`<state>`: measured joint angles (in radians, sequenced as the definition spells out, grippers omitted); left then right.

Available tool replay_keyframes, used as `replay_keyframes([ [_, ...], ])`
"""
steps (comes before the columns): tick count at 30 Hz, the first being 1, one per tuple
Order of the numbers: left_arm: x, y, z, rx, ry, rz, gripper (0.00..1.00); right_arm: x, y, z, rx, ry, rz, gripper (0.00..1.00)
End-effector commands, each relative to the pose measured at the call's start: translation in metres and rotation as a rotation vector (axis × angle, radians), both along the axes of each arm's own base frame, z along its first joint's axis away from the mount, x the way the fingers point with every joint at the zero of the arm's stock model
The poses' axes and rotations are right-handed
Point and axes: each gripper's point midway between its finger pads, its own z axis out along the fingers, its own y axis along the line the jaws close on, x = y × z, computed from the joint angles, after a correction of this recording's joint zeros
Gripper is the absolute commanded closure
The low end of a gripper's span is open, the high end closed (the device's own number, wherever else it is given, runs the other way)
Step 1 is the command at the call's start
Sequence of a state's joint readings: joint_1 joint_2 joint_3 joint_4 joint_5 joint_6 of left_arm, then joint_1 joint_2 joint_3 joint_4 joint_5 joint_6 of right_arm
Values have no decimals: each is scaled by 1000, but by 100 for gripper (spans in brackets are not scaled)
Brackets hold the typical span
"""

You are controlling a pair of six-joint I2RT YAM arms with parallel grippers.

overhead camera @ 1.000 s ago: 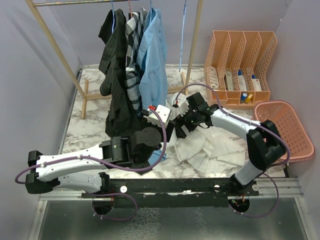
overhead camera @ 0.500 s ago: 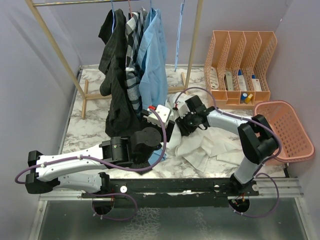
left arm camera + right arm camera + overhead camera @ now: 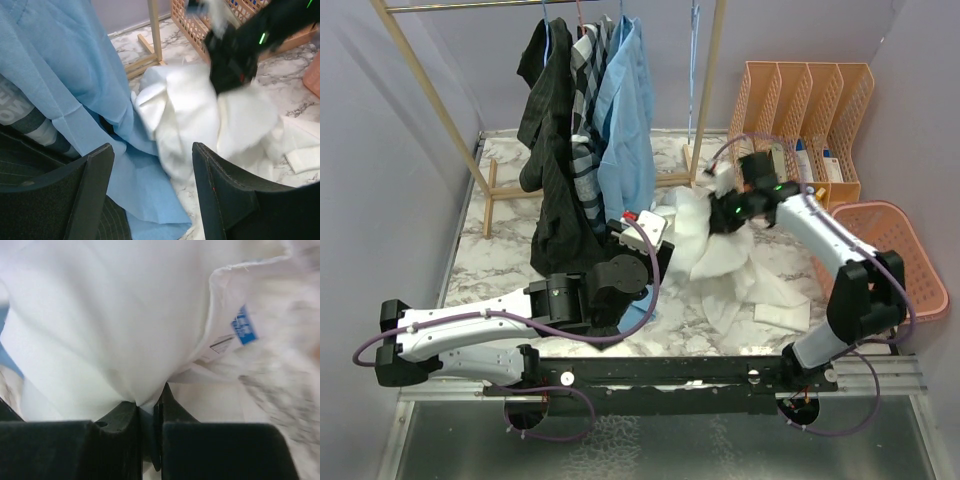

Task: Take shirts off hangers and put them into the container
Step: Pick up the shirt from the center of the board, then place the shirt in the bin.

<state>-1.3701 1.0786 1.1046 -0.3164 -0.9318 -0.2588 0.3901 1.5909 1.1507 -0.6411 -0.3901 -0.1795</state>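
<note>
The right tool is swinging from the middle of the desk toward its far right corner, clamping the white shirt. Lifting higher is looking wise, so trailing cloth clears the basket at the right edge. The left tool is gaping wide.

**Legible markings: only "OW" confirmed**

A small blue tag is sewn inside the white shirt, with a white care label just beside it. Both carry print that is too blurred to read in the right wrist view. Packets standing in the peach file organizer show blue and white faces, but their lettering is too small to make out. No brand, number or sign is readable elsewhere, only the letters "OW" on the dark checked shirt.
</note>
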Motion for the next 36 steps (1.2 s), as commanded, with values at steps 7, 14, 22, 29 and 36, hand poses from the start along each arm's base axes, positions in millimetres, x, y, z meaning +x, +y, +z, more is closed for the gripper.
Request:
replay_keyframes([
  [7, 2, -26, 2, 0, -18, -38, 33, 57, -107, 269, 313, -412, -236, 99],
  [14, 1, -25, 4, -4, -21, -43, 33, 55, -197, 382, 213, -722, -600, 99],
  [22, -1, -16, 3, -23, -18, -43, 33, 32, -325, 387, 223, -718, -845, 99],
  [29, 0, -16, 3, -16, -32, -39, 33, -7, -356, 336, 213, -631, -853, 99],
  [36, 2, -28, 1, 0, -45, -58, 33, -29, -377, 280, -11, -622, -952, 99],
])
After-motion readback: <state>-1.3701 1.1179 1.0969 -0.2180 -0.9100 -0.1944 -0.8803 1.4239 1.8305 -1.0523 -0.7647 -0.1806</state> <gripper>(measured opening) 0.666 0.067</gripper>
